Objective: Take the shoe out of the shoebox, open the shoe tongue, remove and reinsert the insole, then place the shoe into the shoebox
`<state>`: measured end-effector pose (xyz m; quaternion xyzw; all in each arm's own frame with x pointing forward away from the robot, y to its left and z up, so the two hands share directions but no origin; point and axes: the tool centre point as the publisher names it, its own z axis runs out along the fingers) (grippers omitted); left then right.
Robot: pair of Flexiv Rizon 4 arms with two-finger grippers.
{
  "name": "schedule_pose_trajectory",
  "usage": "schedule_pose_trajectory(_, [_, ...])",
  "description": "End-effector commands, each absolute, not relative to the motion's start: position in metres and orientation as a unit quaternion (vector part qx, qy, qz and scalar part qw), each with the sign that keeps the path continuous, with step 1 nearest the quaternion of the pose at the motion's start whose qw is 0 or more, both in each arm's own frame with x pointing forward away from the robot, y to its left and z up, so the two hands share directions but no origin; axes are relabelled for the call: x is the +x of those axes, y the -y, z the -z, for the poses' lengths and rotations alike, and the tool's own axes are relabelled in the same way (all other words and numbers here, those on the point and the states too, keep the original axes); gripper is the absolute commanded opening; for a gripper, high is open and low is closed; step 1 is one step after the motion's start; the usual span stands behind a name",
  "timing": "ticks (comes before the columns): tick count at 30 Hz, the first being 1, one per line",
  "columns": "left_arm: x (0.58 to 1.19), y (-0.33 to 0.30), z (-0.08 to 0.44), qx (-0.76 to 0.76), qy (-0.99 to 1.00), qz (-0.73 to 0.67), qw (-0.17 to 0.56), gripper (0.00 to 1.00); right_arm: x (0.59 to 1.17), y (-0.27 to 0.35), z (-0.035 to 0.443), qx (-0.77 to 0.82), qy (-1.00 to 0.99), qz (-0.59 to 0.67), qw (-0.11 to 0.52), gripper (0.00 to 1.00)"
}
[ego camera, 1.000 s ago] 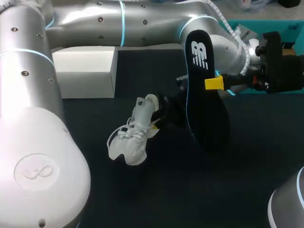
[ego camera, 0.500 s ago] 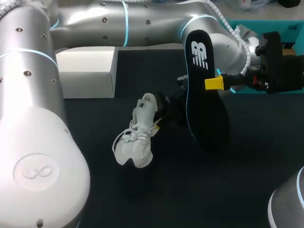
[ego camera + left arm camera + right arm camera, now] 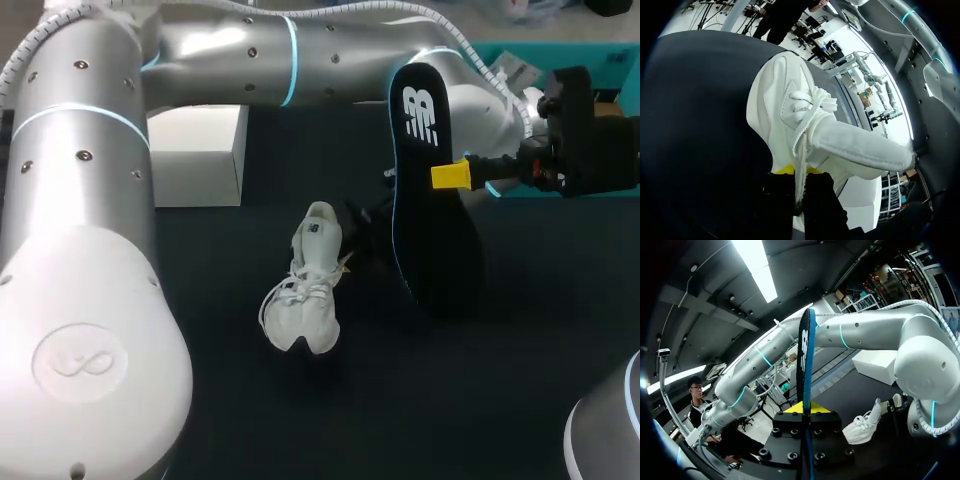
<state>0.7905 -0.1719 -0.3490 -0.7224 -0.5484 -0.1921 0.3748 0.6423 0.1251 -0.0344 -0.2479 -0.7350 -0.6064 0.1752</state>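
Shoe out of its box, insole out of the shoe

We are holding the white laced shoe [image 3: 308,290] at its opening with our left gripper [image 3: 799,172], toe pointing away from the plain white shoebox [image 3: 195,155], which is sitting well apart behind it. We are pinching the black, blue-edged insole [image 3: 430,190] upright in our right gripper [image 3: 806,409], well above and to the right of the shoe.

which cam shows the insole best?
Head view: the insole shows its whole black face, pinched by the right gripper. The right wrist view catches it only edge-on. The left wrist view shows none of it, just the white shoe.
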Motion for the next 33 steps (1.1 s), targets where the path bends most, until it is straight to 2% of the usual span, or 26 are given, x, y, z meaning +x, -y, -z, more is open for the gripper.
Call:
schedule_pose_trajectory(1, [0.781, 0.173, 0.361, -0.722, 0.558, 0.198, 0.358, 0.0, 0.643, -0.127, 0.036, -0.248, 0.735, 0.606, 0.175, 0.0])
schedule_pose_trajectory(14, [0.762, 0.187, 0.385, -0.743, 0.558, 0.139, 0.344, 0.0, 0.643, -0.127, 0.036, -0.248, 0.735, 0.606, 0.175, 0.0])
schedule_pose_trajectory(15, [0.761, 0.187, 0.386, -0.749, 0.55, 0.131, 0.346, 0.11, 0.643, -0.127, 0.036, -0.248, 0.735, 0.606, 0.175, 0.0])
schedule_pose_trajectory(16, [0.761, 0.187, 0.386, -0.75, 0.548, 0.129, 0.347, 0.39, 0.643, -0.127, 0.036, -0.248, 0.735, 0.606, 0.175, 0.0])
schedule_pose_trajectory(17, [0.76, 0.186, 0.386, -0.753, 0.546, 0.124, 0.346, 0.63, 0.643, -0.127, 0.036, -0.248, 0.735, 0.606, 0.175, 0.0])
schedule_pose_trajectory(18, [0.76, 0.186, 0.385, -0.764, 0.533, 0.116, 0.344, 1.0, 0.643, -0.127, 0.036, -0.248, 0.735, 0.606, 0.175, 0.0])
schedule_pose_trajectory(24, [0.76, 0.187, 0.36, -0.788, 0.533, 0.075, 0.299, 1.0, 0.643, -0.127, 0.036, -0.248, 0.735, 0.606, 0.175, 0.0])
schedule_pose_trajectory(33, [0.787, 0.184, 0.317, -0.809, 0.559, 0.018, 0.179, 1.0, 0.643, -0.127, 0.036, -0.248, 0.735, 0.606, 0.175, 0.0])
